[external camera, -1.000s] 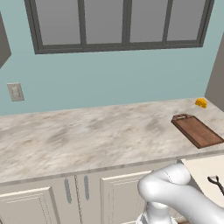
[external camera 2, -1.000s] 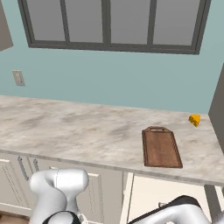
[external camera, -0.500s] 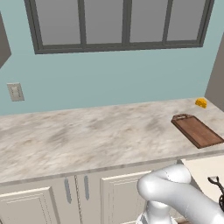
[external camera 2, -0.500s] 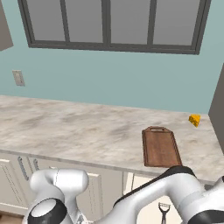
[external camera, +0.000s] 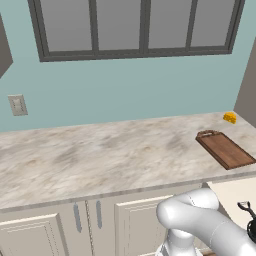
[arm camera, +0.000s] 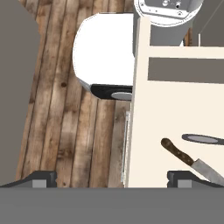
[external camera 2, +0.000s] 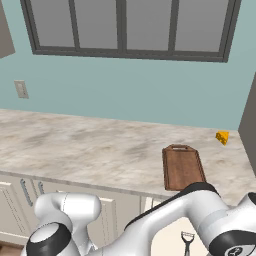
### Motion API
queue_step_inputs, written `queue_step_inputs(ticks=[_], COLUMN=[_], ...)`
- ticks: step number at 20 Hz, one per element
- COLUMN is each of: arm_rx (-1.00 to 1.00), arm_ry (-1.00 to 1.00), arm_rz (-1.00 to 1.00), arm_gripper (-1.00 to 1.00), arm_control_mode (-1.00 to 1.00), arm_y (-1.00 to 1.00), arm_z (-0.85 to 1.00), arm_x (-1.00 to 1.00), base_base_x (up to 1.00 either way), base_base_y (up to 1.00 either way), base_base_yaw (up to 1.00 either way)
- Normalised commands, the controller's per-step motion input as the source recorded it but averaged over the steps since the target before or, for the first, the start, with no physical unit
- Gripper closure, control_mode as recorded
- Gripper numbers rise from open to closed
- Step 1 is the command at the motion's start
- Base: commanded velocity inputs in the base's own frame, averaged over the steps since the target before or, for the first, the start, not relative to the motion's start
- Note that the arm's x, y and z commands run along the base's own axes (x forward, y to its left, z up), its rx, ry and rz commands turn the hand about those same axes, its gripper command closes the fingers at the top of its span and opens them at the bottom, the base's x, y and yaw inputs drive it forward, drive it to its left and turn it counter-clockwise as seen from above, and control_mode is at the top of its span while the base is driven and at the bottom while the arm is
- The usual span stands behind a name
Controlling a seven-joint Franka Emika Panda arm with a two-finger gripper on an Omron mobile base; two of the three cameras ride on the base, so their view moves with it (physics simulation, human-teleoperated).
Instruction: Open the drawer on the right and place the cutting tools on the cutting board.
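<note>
The drawer (arm camera: 175, 109) stands open, the knife (arm camera: 192, 162) lying inside near its front edge, the peeler (external camera: 248, 215) beside it. The gripper (arm camera: 112, 177) hangs above the drawer front, fingers wide and empty (one tip over the wooden floor). Best shift inward over the knife handle before descending. The cutting board (external camera 2: 182, 167) waits near the surface's front right edge, with open room above.
</note>
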Motion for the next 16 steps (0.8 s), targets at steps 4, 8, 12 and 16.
queue_step_inputs(ticks=[4,8,12,16], arm_rx=[0.00,0.00,0.00,0.00], arm_ry=[0.00,0.00,0.00,0.00], arm_rz=[0.00,0.01,0.00,0.01], arm_gripper=[-1.00,-1.00,-1.00,-1.00], arm_control_mode=[-1.00,-1.00,-1.00,-1.00], arm_y=[0.00,0.05,0.04,0.00], arm_z=[0.00,0.00,0.00,0.00], arm_x=[0.13,0.36,0.35,0.15], base_base_x=[0.00,0.00,0.00,0.00], base_base_y=[0.00,0.00,0.00,0.00], base_base_yaw=[0.00,0.00,0.00,0.00])
